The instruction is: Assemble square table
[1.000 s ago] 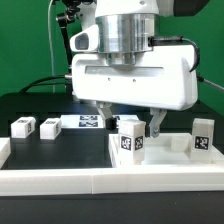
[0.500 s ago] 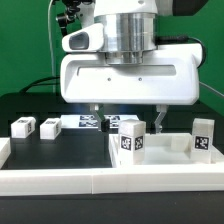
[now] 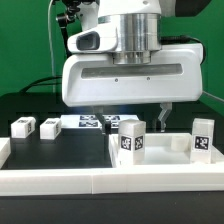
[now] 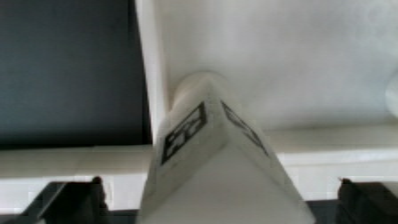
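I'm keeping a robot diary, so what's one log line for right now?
gripper: open, over leg | leg: upright on tabletop, between fingers, not touched | loose legs: lying on black table

My gripper [image 3: 130, 114] hangs over the tabletop [image 3: 152, 165], fingers [image 3: 163, 113] spread wide and touching nothing, right above an upright leg [image 3: 129, 140]. Second leg [image 3: 203, 139] stands at the tabletop's side on the exterior view's right. Third leg [image 3: 22, 127] and fourth leg [image 3: 49, 127] sit on the black table [image 3: 60, 150], beside the marker board [image 3: 88, 122].

Exterior view: low, close; wrist view looks down onto shared leg [image 3: 128, 141] [image 4: 201, 150].
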`<state>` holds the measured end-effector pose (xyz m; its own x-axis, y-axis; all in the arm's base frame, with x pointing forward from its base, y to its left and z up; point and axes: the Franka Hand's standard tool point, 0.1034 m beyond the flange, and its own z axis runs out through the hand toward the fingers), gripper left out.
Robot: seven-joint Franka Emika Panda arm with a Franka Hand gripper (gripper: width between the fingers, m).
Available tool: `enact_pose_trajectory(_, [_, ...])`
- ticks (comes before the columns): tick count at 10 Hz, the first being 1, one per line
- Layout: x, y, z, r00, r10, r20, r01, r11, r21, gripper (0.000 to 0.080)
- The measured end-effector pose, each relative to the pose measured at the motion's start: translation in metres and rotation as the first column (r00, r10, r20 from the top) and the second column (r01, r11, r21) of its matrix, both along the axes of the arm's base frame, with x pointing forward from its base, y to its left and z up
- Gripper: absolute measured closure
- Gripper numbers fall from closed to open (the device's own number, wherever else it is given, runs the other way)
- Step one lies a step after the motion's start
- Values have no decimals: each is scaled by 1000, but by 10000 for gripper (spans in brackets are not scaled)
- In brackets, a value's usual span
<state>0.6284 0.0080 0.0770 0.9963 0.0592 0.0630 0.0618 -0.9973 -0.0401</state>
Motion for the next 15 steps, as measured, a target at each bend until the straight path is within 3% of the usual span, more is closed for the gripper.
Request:
enact_pose_trajectory(5, [1, -2, -1, 973, 229, 12, -228, 973, -45, 151])
enact_pose_trajectory(7, [2, -2, -1, 974, 225, 12, -224, 974, -45, 421])
enact_pose_trajectory(8, [1, -2, -1, 981, 191, 11, -191, 981, -42, 511])
enact_pose_trajectory(11, [1, -2, -1, 999, 47, 10, -46, 998, -31, 510])
enact_pose_trajectory(15, [3, -20, 1, 964, -266, -5, 266, 964, -11, 509])
